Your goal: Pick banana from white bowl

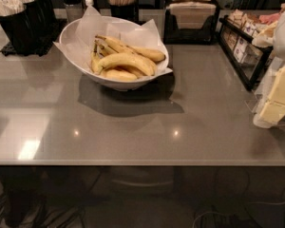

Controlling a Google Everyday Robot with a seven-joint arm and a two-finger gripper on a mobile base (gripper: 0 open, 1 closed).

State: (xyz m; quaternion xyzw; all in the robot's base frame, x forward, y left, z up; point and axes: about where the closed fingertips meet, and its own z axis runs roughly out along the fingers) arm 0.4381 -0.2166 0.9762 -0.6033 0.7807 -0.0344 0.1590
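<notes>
My gripper (pixel 274 101) hangs at the 3 o'clock edge of the view, above the grey countertop (pixel 133 127) and just in front of the black rack of packets (pixel 240 46). Only part of it shows, but it is fully open. The banana (pixel 126 61) I want lies on top of the pile in the white bowl (pixel 128 85), which stands at about 11 o'clock on the counter, well apart from my gripper. From the gripper, the banana lies between 9 and 10 o'clock, across a stretch of countertop. Its long axis runs roughly 9 to 3 o'clock, arched upward in the middle. One end sits by the bowl's 9 o'clock side and the other, nearer me, toward the 3 o'clock rim. Speckled bananas (pixel 147 53) touch it behind and below, and crinkled paper (pixel 92 18) rises past the rim. I judge the coming reach must travel toward 10 o'clock, then drop onto the banana's middle with my grip set crosswise to that axis
</notes>
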